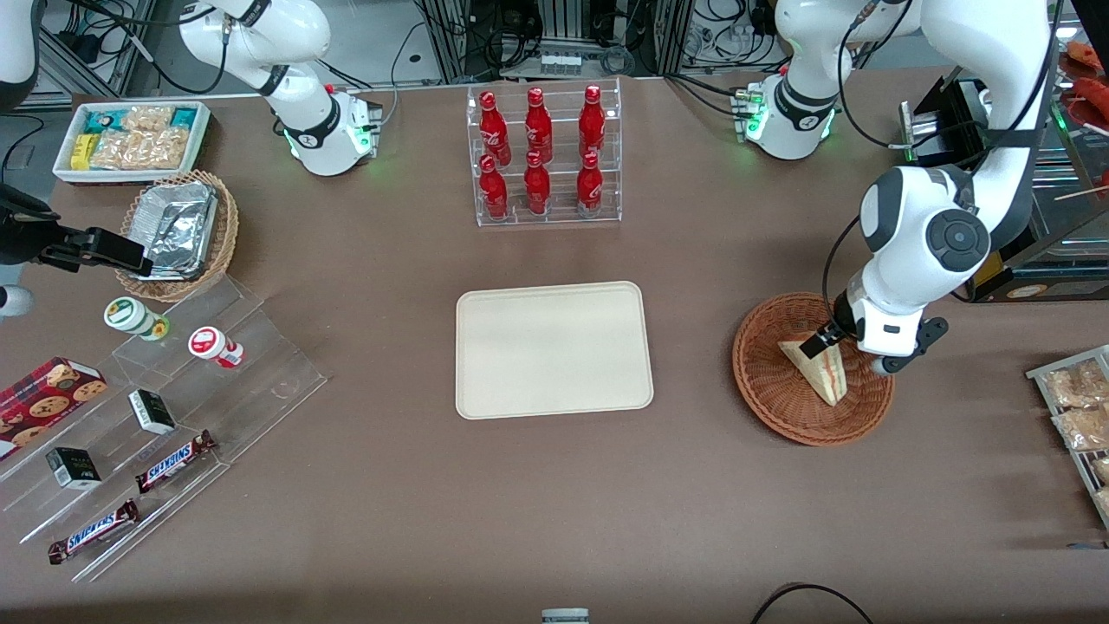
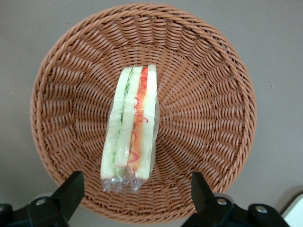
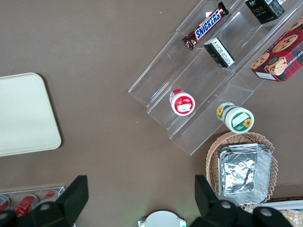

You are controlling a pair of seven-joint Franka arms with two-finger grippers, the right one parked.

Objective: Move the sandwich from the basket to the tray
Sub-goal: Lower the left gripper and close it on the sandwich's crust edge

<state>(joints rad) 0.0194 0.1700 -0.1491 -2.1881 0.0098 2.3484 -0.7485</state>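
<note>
Front view
Basket (image 1: 771,390): round reddish-brown wicker bowl on the brown bench (image 1: 554,503), toward the working arm's end.
Sandwich (image 1: 819,373): wedge lying in the basket, its layered cut edge showing.
Gripper (image 1: 830,340): well above the basket, over the sandwich's upper end; this view does not show how far apart the fingers are.
Tray (image 1: 553,349): cream rectangle mid-bench, well apart from the basket, nothing on it.
Bottle rack (image 1: 544,156): clear stand of red bottles, farther from the camera than the tray.

Left wrist view
Basket (image 2: 213,118): seen from straight above, filling most of the picture.
Sandwich (image 2: 131,125): wrapped in clear film, standing on edge at the basket's middle, green, red and orange filling between pale bread.
Gripper (image 2: 135,194): fingers (image 2: 71,189) spread wide, one to each side of the sandwich's end, neither touching it.

Right wrist view
Tray (image 3: 23,113): two rounded corners on the bench.
Foil trays (image 3: 244,170): stacked in a lighter wicker basket.
</note>
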